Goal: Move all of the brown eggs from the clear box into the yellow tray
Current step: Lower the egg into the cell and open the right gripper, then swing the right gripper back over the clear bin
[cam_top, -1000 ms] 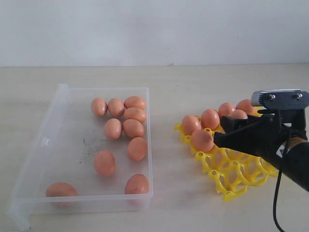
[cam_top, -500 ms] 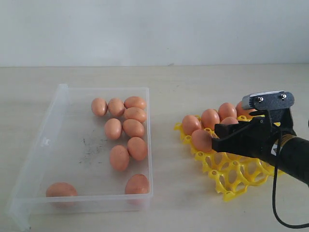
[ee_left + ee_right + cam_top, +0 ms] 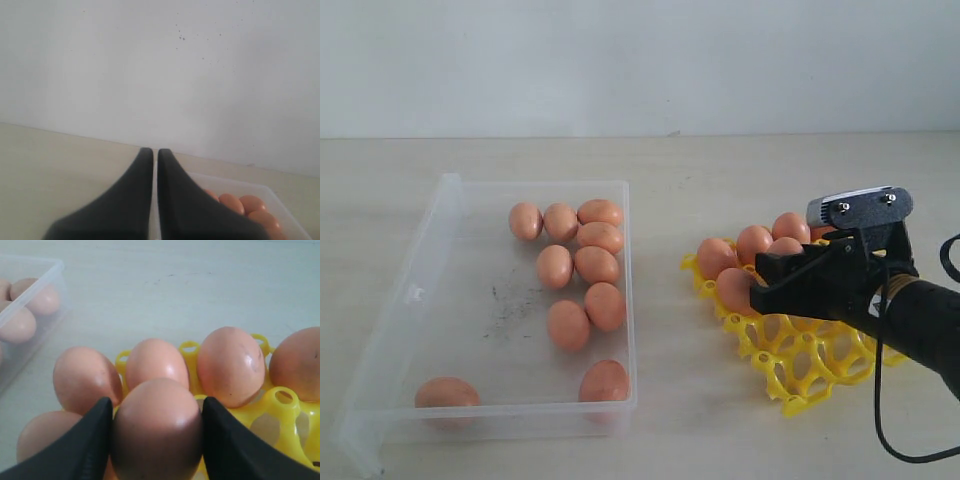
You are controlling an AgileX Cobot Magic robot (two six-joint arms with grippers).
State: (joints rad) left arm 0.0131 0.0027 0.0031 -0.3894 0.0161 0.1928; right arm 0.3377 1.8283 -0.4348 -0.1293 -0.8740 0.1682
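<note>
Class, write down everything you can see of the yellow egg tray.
The yellow tray is bright plastic openwork: a grid of round cups with small upright posts. It lies flat on the pale table, beside the clear box but apart from it. Brown eggs fill its far cups; the near cups are empty. The right end effector hangs over it, gripping one egg.

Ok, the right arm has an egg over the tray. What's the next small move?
Probably lower the right pincer slightly, then open. Its egg is clamped over the yellow tray, just beside the neighbouring egg, and seems not yet seated.
</note>
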